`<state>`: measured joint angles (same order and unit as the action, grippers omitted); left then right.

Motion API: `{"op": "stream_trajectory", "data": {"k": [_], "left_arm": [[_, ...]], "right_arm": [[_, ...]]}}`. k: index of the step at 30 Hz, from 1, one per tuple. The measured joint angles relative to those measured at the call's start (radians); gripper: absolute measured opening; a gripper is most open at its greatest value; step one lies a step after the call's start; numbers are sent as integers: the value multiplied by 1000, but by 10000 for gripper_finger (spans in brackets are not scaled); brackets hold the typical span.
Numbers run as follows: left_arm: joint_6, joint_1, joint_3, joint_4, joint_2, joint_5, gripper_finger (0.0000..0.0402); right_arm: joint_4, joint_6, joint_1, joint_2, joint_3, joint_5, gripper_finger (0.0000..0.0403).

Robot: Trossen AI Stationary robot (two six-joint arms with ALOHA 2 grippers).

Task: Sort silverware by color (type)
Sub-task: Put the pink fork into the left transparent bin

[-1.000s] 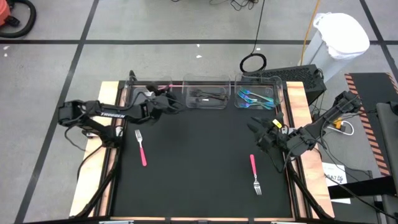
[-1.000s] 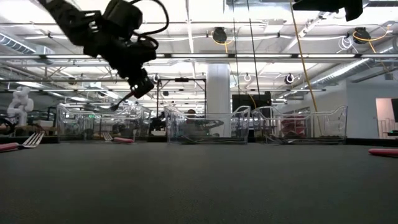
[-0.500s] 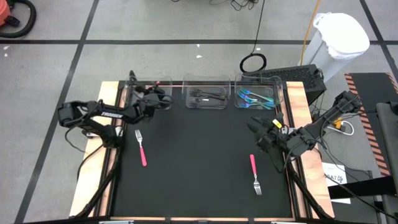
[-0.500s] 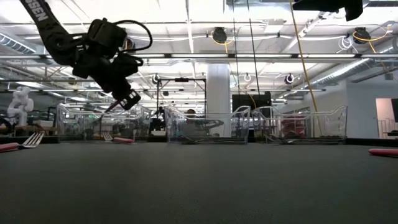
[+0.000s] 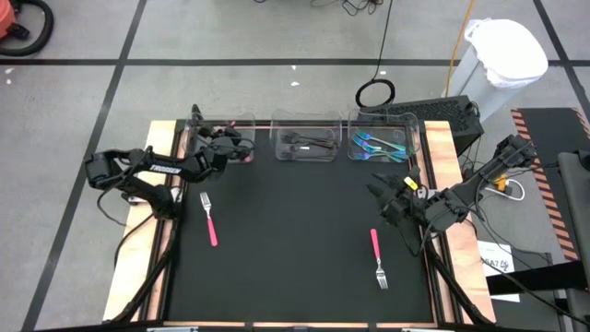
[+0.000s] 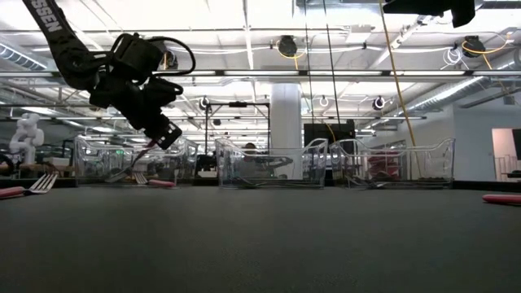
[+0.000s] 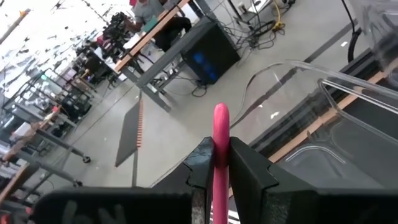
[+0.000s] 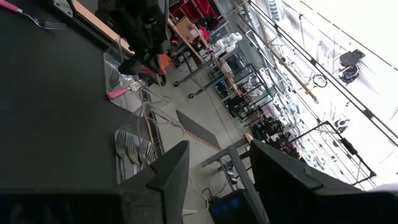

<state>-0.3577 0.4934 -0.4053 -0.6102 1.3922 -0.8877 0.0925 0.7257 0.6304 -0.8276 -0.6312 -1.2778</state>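
Black matting [image 5: 295, 240] covers my table, with three clear plastic bins in a row along the far edge. The middle bin [image 5: 307, 145] holds all-black silverware [image 5: 309, 143]; the right bin [image 5: 381, 145] holds teal-handled silverware [image 5: 380, 146]. My left gripper [image 5: 226, 146] hangs over the left bin [image 5: 205, 140], which takes the pink pieces. Its fingers [image 7: 249, 171] pinch a pink-handled utensil [image 7: 219, 155] with only a narrow gap between them. In the low view the utensil's long axis slants head-down into the bin, so it should drop straight in once released.

Two pink-handled forks with silver heads lie loose on the matting, handles running near to far. One fork [image 5: 209, 218] lies at the left, close to my left arm. The other fork [image 5: 377, 254] lies at the right with its head toward the near edge, just beside my right gripper [image 5: 387, 205], which waits half open and empty. Assign each fork to its nearer arm.
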Motion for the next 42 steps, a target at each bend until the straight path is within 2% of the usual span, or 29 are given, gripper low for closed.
{"op": "stream_trajectory", "data": {"k": [7, 15, 29, 35, 42], "left_arm": [[24, 0, 0, 32, 0, -11, 47], [165, 1, 0, 169, 0, -4, 57], [220, 0, 0, 140, 0, -22, 228], [221, -34, 0, 55, 0, -30, 270], [221, -59, -1, 28, 0, -49, 298]], "right_arm": [[0, 0, 0, 0, 0, 0, 167], [0, 0, 0, 0, 0, 0, 167], [0, 0, 0, 0, 0, 0, 167], [0, 0, 0, 0, 0, 0, 167], [0, -7, 0, 0, 0, 0, 167]]}}
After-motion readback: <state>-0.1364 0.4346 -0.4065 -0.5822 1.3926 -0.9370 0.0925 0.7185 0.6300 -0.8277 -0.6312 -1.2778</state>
